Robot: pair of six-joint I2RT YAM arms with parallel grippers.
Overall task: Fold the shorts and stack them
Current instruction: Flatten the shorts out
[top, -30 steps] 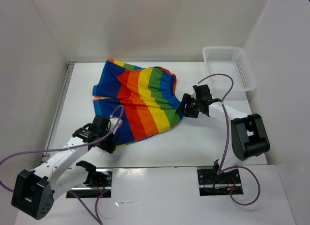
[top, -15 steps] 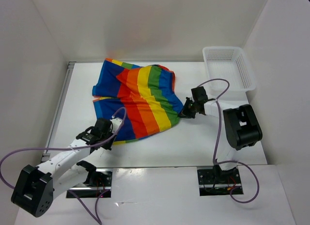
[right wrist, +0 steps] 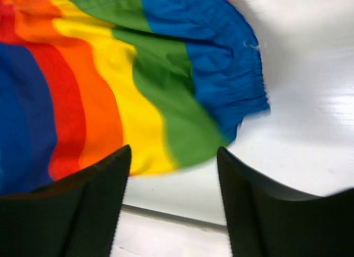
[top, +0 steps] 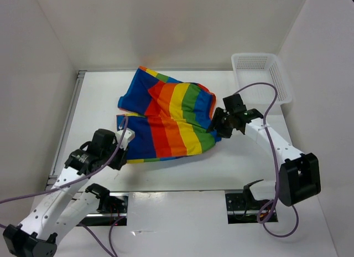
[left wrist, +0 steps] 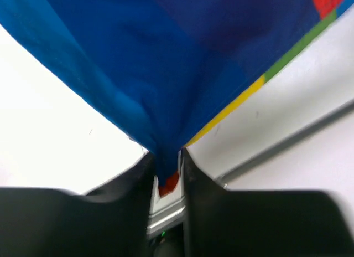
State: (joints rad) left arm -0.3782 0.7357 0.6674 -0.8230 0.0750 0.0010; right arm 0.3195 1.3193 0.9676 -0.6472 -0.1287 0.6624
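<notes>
The shorts (left wrist: 166,57) overrun the left wrist view's top, their corner buried inside the left claw (left wrist: 166,157).

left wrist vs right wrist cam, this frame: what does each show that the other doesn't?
Left wrist only: the left pincer shut on a dark blue part of the shorts, with the cloth funnelling into it and a yellow-green edge stripe alongside.
Right wrist only: the right pincer open, fingers wide apart, plus the full rainbow stripes and the gathered blue waistband.
Both: the shorts over the white table.
</notes>
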